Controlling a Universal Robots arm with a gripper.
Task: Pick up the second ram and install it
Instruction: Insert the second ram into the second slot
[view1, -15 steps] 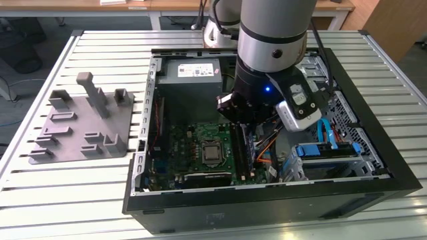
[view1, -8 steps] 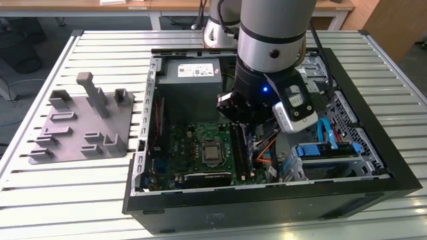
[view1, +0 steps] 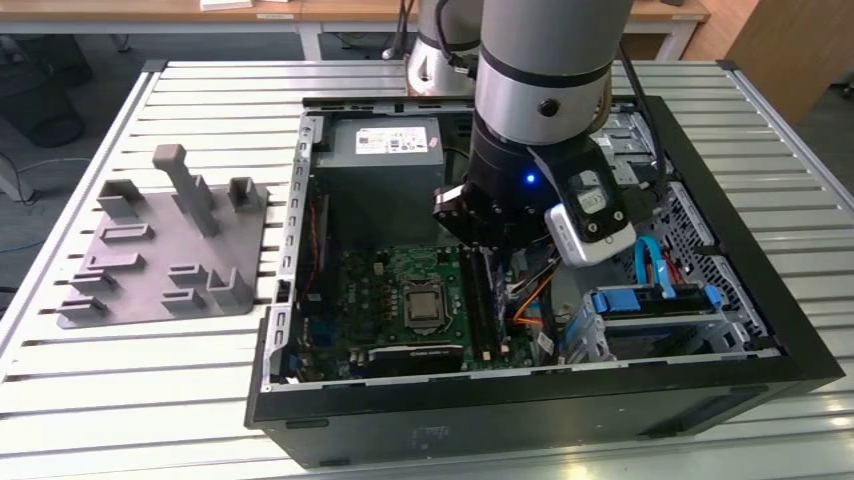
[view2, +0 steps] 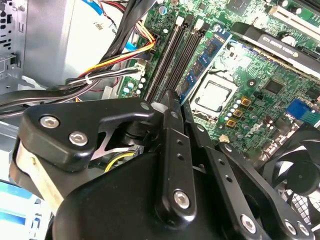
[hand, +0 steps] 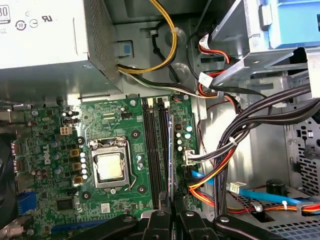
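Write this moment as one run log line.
gripper: holds memory stick | place: over memory slots in computer case | seated: not yet

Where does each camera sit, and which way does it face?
Exterior view: off the arm, high up, looking down into the open computer case; the arm shows.
First wrist view: on the wrist, facing the motherboard; the claw shows.
Second wrist view: on the wrist behind the claw, looking across the motherboard.
Shared: both wrist views show the claw, processor and memory stick.
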